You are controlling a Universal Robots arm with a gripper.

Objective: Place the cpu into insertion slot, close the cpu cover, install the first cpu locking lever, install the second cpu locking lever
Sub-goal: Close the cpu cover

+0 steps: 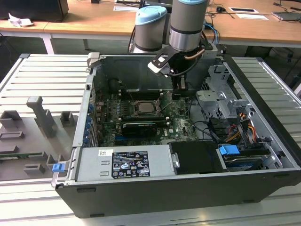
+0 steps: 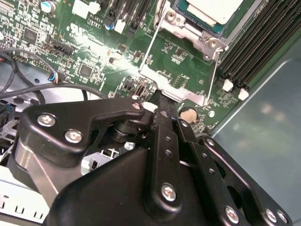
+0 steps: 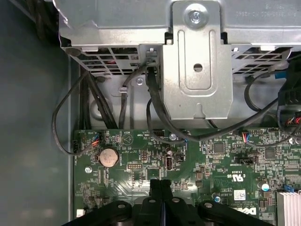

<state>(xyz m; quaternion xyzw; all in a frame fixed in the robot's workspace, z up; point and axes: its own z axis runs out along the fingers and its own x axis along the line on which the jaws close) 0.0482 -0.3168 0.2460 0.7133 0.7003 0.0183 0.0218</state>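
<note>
The cpu [image 2: 214, 8], a pale square chip, lies in the insertion slot [image 2: 188, 30] on the green board; in the exterior view the cpu [image 1: 145, 107] sits mid-case. The cpu cover [image 2: 174, 87], a thin silvery frame, appears hinged up off the slot, with the board visible through its cut-out. My gripper [image 2: 160, 98] has its black fingers shut together with nothing between them, and the tips are right at the cover's free edge. In the exterior view the gripper [image 1: 178, 92] hangs just to the right of the slot. The first wrist view has the gripper [image 3: 160, 184] low over the board.
A metal drive cage [image 3: 197, 70] and black cables [image 3: 155, 108] stand beyond the board's edge. A coin cell [image 3: 107, 157] lies close to the fingertips. Long black memory slots [image 2: 263, 42] flank the socket. The power supply [image 1: 122, 162] fills the case front, and grey fixtures [image 1: 42, 117] sit outside.
</note>
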